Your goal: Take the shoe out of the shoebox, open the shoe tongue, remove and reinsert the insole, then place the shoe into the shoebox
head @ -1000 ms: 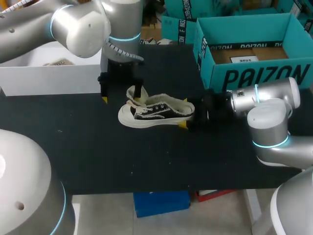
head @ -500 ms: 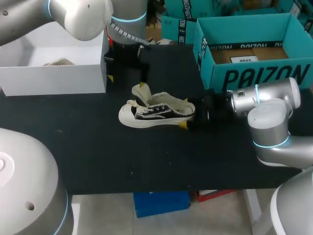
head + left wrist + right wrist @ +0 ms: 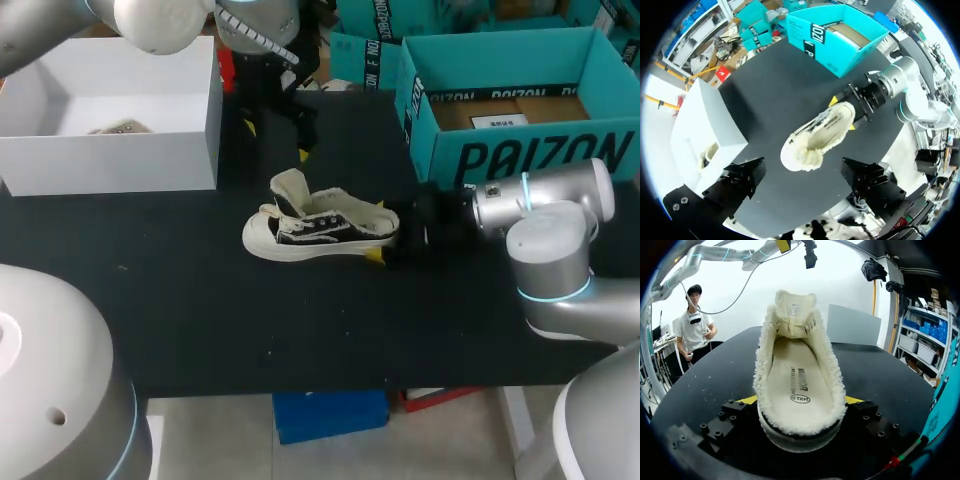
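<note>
Shoe (image 3: 320, 228): low black canvas sneaker with cream fleece lining and a white sole. It stands upright on its sole on the black table (image 3: 200, 320), near the middle and outside both boxes. Teal shoebox (image 3: 520, 150), far right of the table, open: holds a brown cardboard sheet (image 3: 540, 108) and a white slip (image 3: 500, 121). White box (image 3: 110, 160), far left, open: holds a pale fleecy item (image 3: 112, 128), too little of it showing to name. The shoe's long axis runs side to side across the table, toe toward my left, heel toward my right. Tongue (image 3: 795, 310) stands lifted at the toe end; insole (image 3: 797, 380) lies flat inside. My right gripper (image 3: 378, 230) is clamped on the heel, one yellow-tipped finger at each side. My left gripper (image 3: 277, 140) hangs above the table behind the shoe, fingers spread wide, holding nothing.
</note>
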